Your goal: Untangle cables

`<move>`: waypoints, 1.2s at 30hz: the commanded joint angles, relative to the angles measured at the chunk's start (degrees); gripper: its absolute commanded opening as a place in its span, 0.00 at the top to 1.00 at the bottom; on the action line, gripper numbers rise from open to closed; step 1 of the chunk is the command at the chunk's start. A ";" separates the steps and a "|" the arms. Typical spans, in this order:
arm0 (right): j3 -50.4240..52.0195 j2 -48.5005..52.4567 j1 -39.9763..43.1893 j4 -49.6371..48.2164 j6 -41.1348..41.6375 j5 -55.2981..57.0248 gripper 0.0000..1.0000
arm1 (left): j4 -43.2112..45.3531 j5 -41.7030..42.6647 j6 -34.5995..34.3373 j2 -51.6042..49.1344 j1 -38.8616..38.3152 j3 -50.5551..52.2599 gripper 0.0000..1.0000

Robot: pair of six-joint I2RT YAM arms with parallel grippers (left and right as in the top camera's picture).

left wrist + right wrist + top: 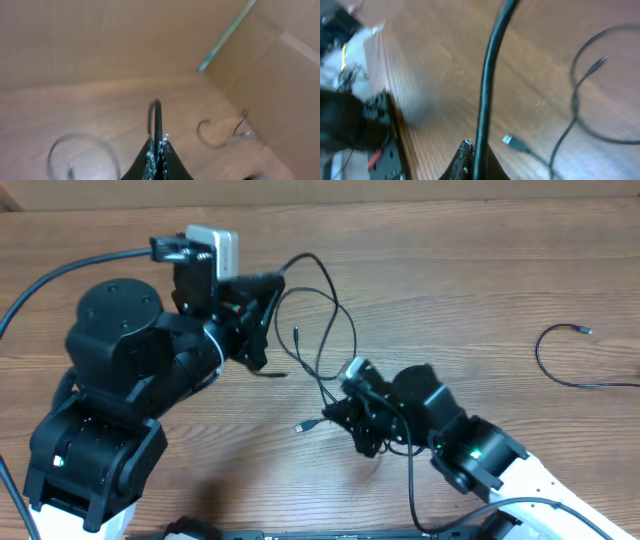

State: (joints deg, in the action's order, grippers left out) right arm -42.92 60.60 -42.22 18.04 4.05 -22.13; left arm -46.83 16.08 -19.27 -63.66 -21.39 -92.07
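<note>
Two thin black cables [325,330] lie looped over each other at the table's middle, between my grippers. My left gripper [268,288] is shut on one cable; in the left wrist view the cord [158,120] rises straight out of the closed jaws [159,148]. My right gripper [338,410] is shut on a cable too; in the right wrist view the cord [490,65] runs up from the jaws [476,152]. A silver-tipped plug [512,142] lies on the wood just right of them. A third cable [565,365] lies apart at the far right, its plug [585,330] free.
The wooden table [480,270] has cardboard walls behind it [125,35] and at the right [280,75]. The left arm's raised forearm fills the lower left. The right arm's body [480,455] fills the lower right. A thick black robot wire [60,275] arcs at the left.
</note>
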 commanded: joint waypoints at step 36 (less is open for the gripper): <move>-24.83 -15.54 20.33 -18.05 -33.38 57.05 0.96 | -26.01 2.99 -3.45 -32.39 -0.44 5.64 0.00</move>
State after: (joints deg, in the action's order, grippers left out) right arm -67.46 42.11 -22.26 1.74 -16.38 14.17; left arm -72.40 15.70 -20.80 -93.95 -21.39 -86.70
